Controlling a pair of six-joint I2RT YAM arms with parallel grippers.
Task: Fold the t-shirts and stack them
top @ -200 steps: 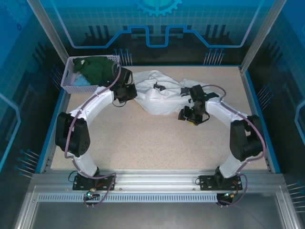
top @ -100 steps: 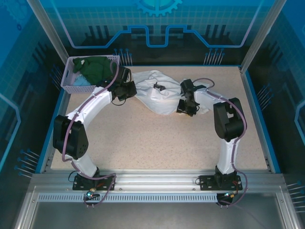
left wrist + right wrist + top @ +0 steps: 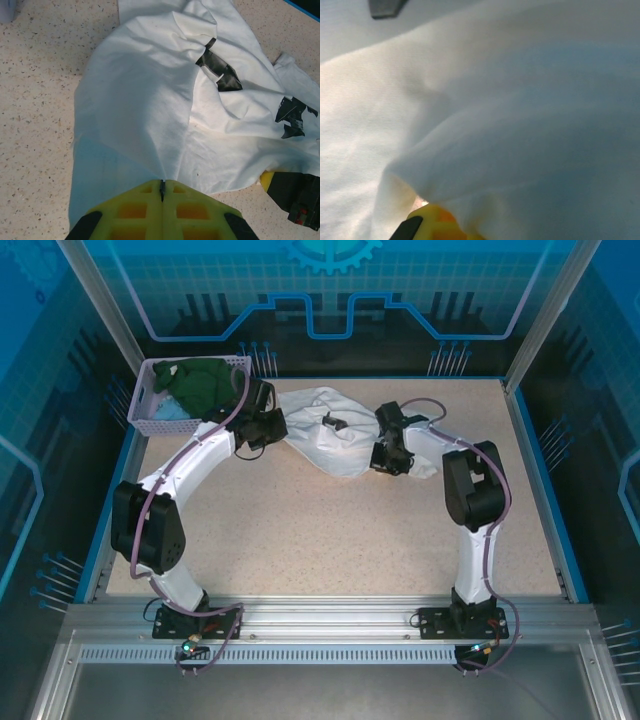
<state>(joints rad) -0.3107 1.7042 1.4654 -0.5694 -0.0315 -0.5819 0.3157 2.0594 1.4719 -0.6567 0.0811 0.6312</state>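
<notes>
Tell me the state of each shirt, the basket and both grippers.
white t-shirt: unfolded, crumpled
lavender basket: upright, holding shirts
dark green t-shirt: bunched inside it
light blue t-shirt: crumpled inside it
left gripper: shut on the white t-shirt
right gripper: against white cloth, grip unclear

White t-shirt: large, unfolded and heavily creased, lying bunched at the far middle of the table. It runs from upper left to lower right in the overhead view, parts of its black print are exposed among the folds, and in the left wrist view the cloth is drawn into a taut ridge toward the bottom of the frame. Dark green t-shirt: crumpled in a heap inside the basket at the far left corner, rising above the rim. Light blue t-shirt: bunched in the same basket, against the green one on its near left side.
</notes>
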